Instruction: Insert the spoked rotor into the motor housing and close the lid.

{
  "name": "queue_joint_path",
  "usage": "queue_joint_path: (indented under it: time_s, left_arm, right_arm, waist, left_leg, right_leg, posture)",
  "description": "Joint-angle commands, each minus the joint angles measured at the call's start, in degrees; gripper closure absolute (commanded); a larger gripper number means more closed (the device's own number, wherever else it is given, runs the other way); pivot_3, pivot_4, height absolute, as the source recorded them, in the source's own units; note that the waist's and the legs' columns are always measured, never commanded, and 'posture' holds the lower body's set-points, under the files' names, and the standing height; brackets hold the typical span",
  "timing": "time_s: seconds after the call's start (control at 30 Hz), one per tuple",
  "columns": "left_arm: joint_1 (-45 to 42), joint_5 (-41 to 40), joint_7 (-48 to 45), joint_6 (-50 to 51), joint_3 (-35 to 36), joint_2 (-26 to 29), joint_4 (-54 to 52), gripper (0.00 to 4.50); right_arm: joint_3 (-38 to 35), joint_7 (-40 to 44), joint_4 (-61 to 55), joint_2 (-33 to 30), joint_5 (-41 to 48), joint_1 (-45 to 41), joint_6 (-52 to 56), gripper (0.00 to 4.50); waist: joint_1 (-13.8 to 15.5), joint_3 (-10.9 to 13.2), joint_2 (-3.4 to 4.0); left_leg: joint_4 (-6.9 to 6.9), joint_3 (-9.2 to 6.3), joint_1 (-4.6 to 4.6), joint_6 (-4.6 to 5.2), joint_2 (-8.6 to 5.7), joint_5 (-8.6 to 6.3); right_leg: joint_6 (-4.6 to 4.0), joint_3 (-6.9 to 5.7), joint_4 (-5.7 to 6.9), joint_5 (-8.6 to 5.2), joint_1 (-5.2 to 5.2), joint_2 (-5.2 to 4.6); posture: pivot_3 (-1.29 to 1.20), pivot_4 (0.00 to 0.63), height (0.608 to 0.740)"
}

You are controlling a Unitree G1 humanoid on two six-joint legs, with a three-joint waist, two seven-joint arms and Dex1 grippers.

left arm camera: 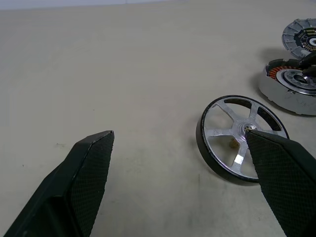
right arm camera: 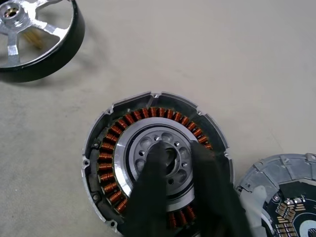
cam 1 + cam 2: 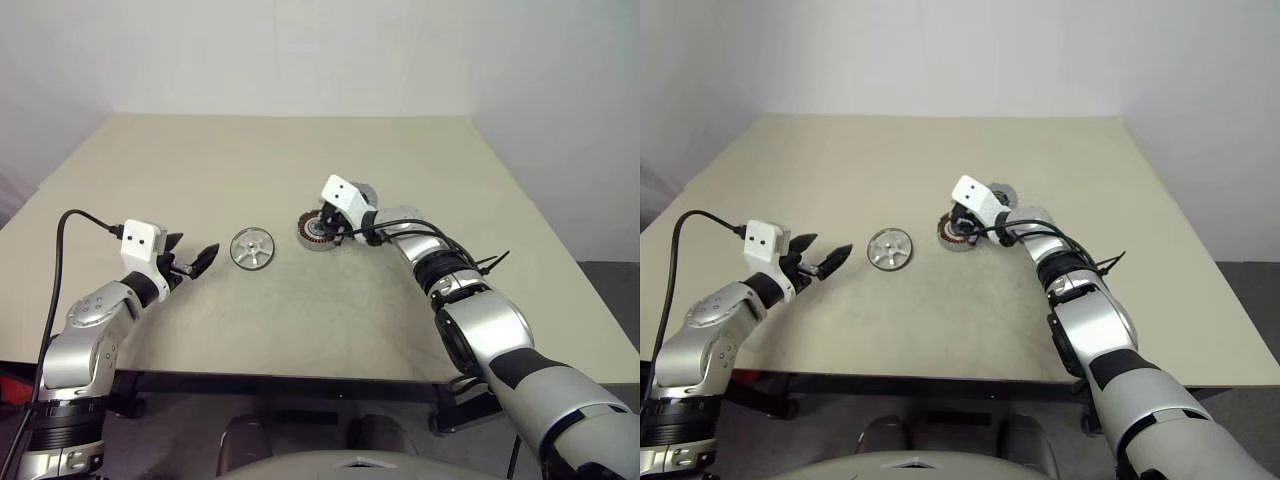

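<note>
The spoked rotor (image 3: 251, 248), a silver wheel with a black rim, lies flat on the table. Just beyond the rotor, as the left wrist view looks along its fingers, is the motor housing (image 2: 101, 163), a round grey shell ringed with copper coils. The lid (image 2: 284, 195) lies beside the housing. My right gripper (image 2: 177, 150) points down into the housing's centre, its fingers close together and tips on the silver hub. My left gripper (image 1: 178, 136) hovers open just left of the rotor with nothing between its fingers.
The beige table (image 3: 300, 150) stretches wide behind and to both sides of the parts. Its front edge runs close below my arms. A black cable (image 3: 75, 225) loops from my left wrist.
</note>
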Motion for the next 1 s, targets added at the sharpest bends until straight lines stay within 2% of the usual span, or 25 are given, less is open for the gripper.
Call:
queue_joint_path:
  time_s: [0.03, 0.7, 1.0]
  left_arm:
    - [-0.96, 0.08, -0.09, -1.06, 0.69, 0.43, -1.35, 0.00]
    - [-0.67, 0.40, 0.10, -1.17, 1.08, 0.55, -1.47, 0.00]
    - [-0.71, 0.38, 0.18, -1.14, 0.87, 0.28, -1.42, 0.00]
  right_arm:
    - [-1.07, -0.99, -0.32, 0.01, 0.51, -2.15, -0.23, 4.48]
    - [0.27, -2.96, 1.57, 3.29, -1.50, 0.77, 0.66, 4.48]
    - [-1.69, -2.70, -1.03, 1.07, 0.07, -1.57, -0.44, 4.48]
  waist:
    - [-0.02, 0.00, 0.00]
    - [-0.07, 0.00, 0.00]
    - [-0.03, 0.01, 0.01]
  left_leg:
    - [0.00, 0.00, 0.00, 0.00, 0.00, 0.00]
    - [0.00, 0.00, 0.04, 0.00, 0.00, 0.00]
    - [0.00, 0.00, 0.05, -0.02, 0.01, 0.01]
  right_leg:
    - [0.00, 0.00, 0.00, 0.00, 0.00, 0.00]
    - [0.00, 0.00, 0.04, 0.00, 0.01, 0.00]
    - [-0.02, 0.01, 0.10, -0.01, 0.01, 0.00]
  posture:
    - [0.00, 0.000, 0.740]
    - [0.00, 0.000, 0.740]
    - [0.00, 0.000, 0.740]
